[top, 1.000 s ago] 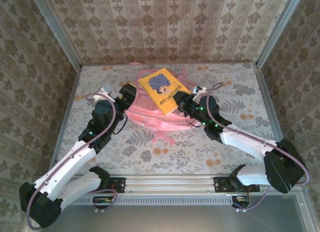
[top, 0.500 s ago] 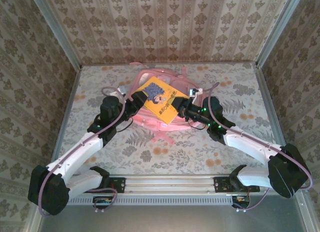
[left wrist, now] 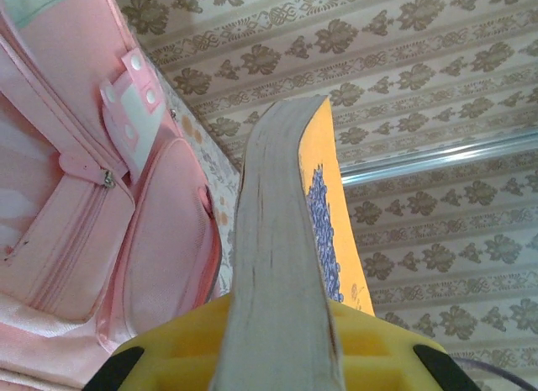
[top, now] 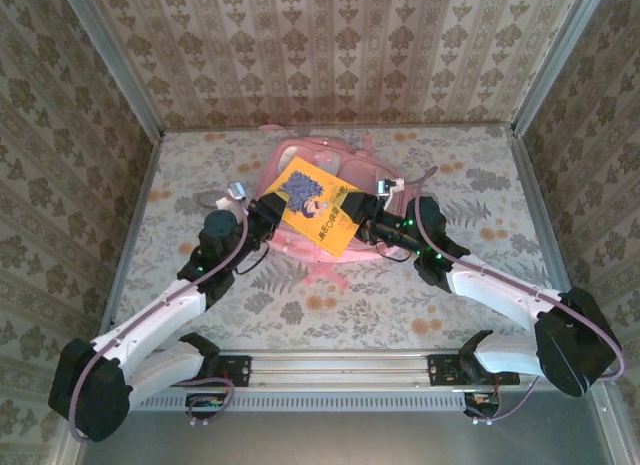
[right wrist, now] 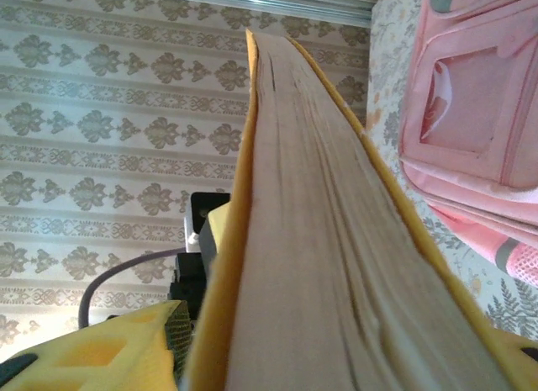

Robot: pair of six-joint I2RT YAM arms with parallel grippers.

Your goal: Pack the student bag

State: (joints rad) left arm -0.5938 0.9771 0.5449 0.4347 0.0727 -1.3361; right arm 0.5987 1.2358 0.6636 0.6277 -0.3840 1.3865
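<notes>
The student bag (top: 292, 249) lies flat in pink at the middle back of the table. Its front pockets and white patch (left wrist: 134, 97) show in the left wrist view. A yellow book (top: 318, 207) hangs tilted over the bag, between both arms. My left gripper (top: 268, 215) is shut on the book's left edge; the page block (left wrist: 282, 240) runs up from between its yellow fingers (left wrist: 168, 349). My right gripper (top: 362, 223) sits at the book's right edge with its jaws open. Its left finger (right wrist: 84, 349) stands clear of the cover (right wrist: 223, 265).
The table (top: 470, 285) has a floral cloth, patterned walls on three sides and metal posts (top: 110, 65) at the corners. Bare cloth lies left (top: 170, 185) and right of the bag. A loose pink strap (top: 330, 277) trails toward the near edge.
My left gripper came in from the left and shut on the book's edge. The right jaws have opened off the book. The book dropped lower and shifted slightly left over the bag.
</notes>
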